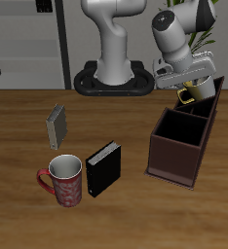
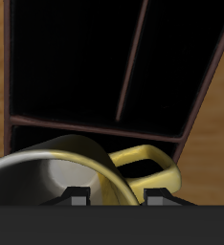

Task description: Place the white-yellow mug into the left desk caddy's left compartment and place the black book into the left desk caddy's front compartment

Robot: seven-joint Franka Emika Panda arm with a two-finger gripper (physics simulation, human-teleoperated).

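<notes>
My gripper (image 1: 189, 90) is shut on the white-yellow mug (image 1: 187, 96) and holds it in the air just above the far end of the left desk caddy (image 1: 174, 156), a dark brown open box. In the wrist view the mug's rim (image 2: 47, 177) and yellow handle (image 2: 147, 165) sit between my fingertips (image 2: 78, 199), with the caddy's dark sections and a divider (image 2: 133, 57) below. I cannot tell which narrow section the mug hangs over. The black book (image 1: 103, 167) stands upright on the table, nearer the front edge, apart from the caddy.
A red patterned mug (image 1: 62, 180) stands beside the black book near the table's front edge. A small grey book (image 1: 57, 124) stands farther back. The robot's base (image 1: 113, 78) is at the table's back.
</notes>
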